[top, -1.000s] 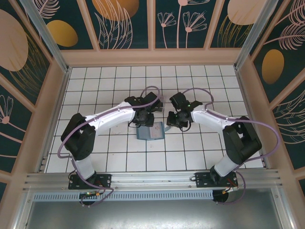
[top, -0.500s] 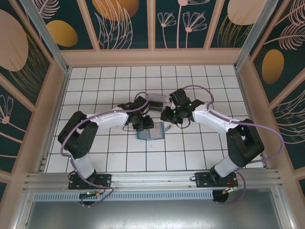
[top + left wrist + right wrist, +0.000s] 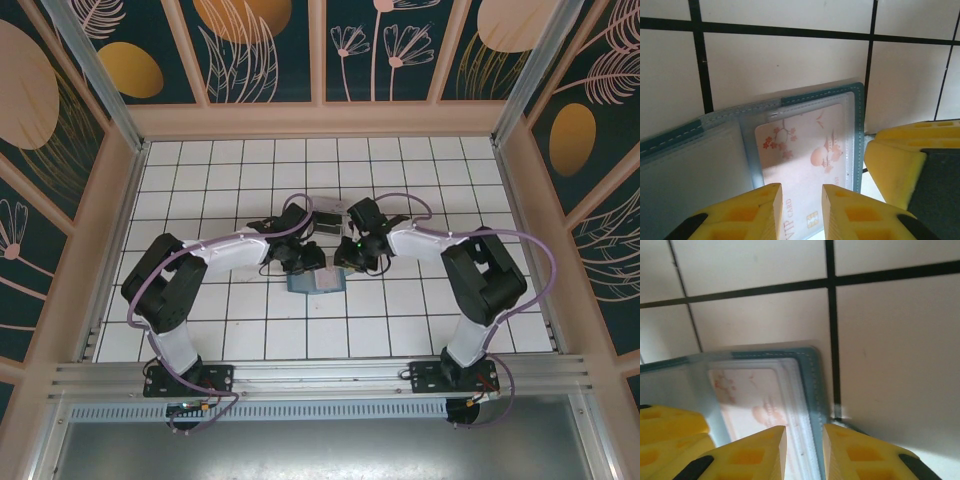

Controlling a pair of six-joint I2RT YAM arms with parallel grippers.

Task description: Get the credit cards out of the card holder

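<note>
your right hand (image 3: pixel 804 432) has swung closer to your left hand (image 3: pixel 801 192) at the card holder (image 3: pixel 858 135); whether either pinches, can't tell; the credit card (image 3: pixel 805 150) reads "vip card".

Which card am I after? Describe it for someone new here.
At the middle of the white tiled floor lies the open teal card holder. Tucked inside is a pale credit card, marked by orange blossom artwork and VIP CARD lettering.

From above, the far edge of the card holder (image 3: pixel 316 283) is covered by the left tool (image 3: pixel 302 258) and right tool (image 3: pixel 351 253); the card (image 3: pixel 800 150) is cut off by the wrist view's edge.
</note>
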